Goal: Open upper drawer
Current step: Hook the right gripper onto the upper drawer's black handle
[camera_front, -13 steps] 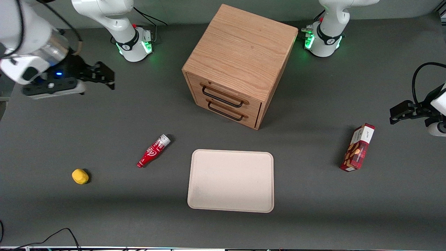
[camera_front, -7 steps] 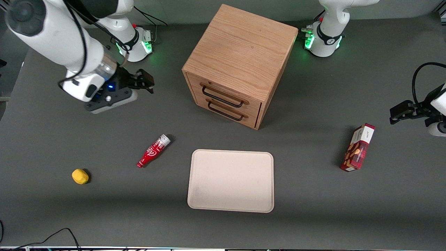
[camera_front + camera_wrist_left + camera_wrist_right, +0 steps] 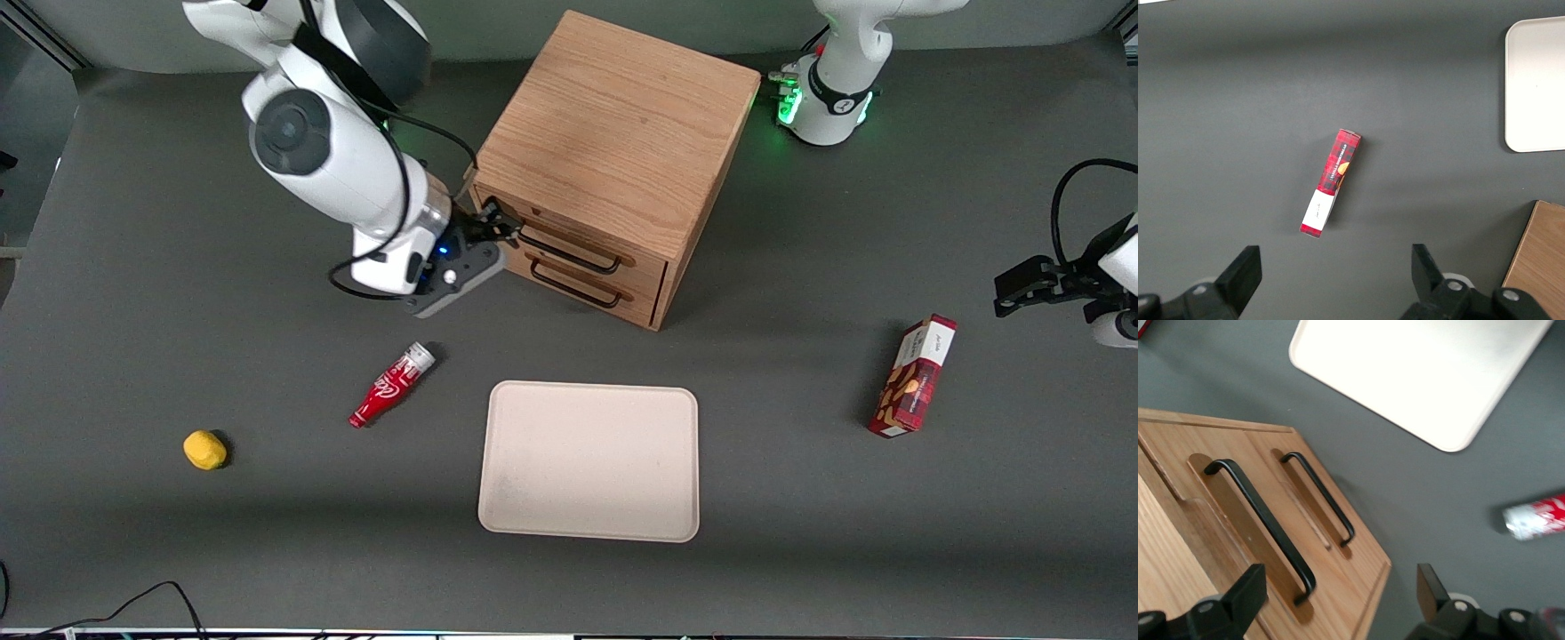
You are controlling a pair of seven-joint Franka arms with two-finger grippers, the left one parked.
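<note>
I've got the gripper [image 3: 492,228] right in front of the oak cabinet [image 3: 613,116], at the end of the upper drawer [image 3: 569,233] toward the working arm's side. Fingers [image 3: 1245,593] are spread wide, nothing between them. The upper drawer sits flush and shut, its black wire handle [image 3: 1265,520] ungrasped, just ahead of the fingertips in the wrist view. The lower drawer [image 3: 582,289] is shut too. The tray [image 3: 589,460] and red bottle [image 3: 391,385] lie nearer the front camera.
</note>
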